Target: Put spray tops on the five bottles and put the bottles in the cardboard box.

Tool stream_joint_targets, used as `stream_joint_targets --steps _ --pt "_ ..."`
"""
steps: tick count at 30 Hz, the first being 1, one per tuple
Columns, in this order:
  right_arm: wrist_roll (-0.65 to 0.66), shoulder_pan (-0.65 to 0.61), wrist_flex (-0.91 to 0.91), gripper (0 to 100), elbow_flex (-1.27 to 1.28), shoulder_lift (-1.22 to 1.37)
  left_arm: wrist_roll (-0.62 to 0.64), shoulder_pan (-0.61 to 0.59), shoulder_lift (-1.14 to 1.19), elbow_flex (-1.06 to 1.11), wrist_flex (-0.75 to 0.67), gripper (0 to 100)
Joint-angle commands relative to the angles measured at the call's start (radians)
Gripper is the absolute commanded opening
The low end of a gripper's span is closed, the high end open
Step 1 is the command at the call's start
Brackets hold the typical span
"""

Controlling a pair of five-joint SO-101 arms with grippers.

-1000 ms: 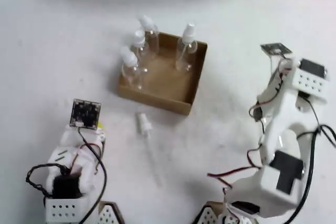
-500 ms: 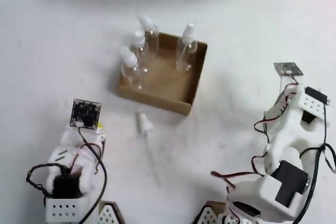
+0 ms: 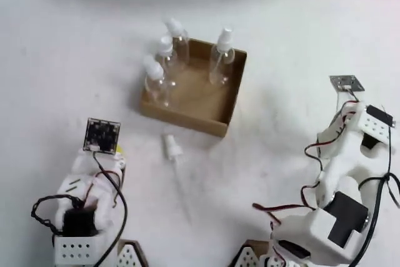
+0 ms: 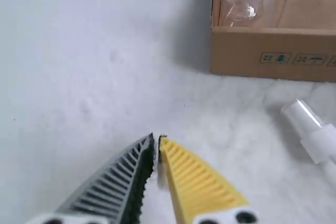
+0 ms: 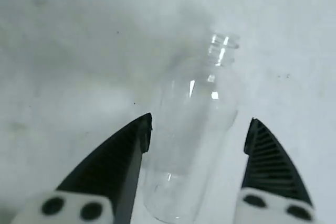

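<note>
The cardboard box (image 3: 220, 105) stands mid-table and holds several clear bottles with white spray tops, such as one (image 3: 221, 57) on its right side and one (image 3: 154, 80) at its left wall. In front of the box a loose spray top (image 3: 171, 147) lies on the table, also near the box (image 4: 273, 51) as a spray top (image 4: 314, 129) in the left wrist view. My left gripper (image 4: 156, 141) is shut, empty, low over the table. My right gripper (image 5: 198, 121) is open, its fingers on either side of an uncapped clear bottle (image 5: 191, 129) lying on the table.
The white table (image 3: 62, 54) has free room on its left and far sides. The right arm (image 3: 340, 167) folds over the near right corner, the left arm (image 3: 84, 204) over the near left. Wires hang off both arms.
The right arm has drawn back from the box toward the table's near right and come down. The left arm, box and loose spray top have not moved.
</note>
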Motion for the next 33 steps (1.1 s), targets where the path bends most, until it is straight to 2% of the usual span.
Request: stream_joint_targets --steps 1,8,18,27,31,33 --pt "-0.005 0.031 0.062 23.4 -0.015 -0.085 -0.009 -0.007 -0.005 -0.003 0.014 3" --pt "-0.129 0.035 0.110 23.5 0.000 -0.237 -0.009 -0.007 -0.005 -0.003 0.014 3" --pt "-0.264 -0.050 0.101 23.4 -0.034 -0.147 -0.009 -0.007 -0.005 -0.003 0.014 3" --pt "-0.279 -0.024 0.070 23.1 -0.109 -0.005 -0.009 -0.007 -0.005 -0.003 0.014 3" --pt "-0.278 -0.018 0.022 16.9 -0.107 0.004 -0.009 -0.007 -0.005 -0.003 0.014 3" --pt "-0.269 -0.018 0.016 17.0 -0.107 0.004 -0.009 -0.007 -0.005 -0.003 0.014 3"
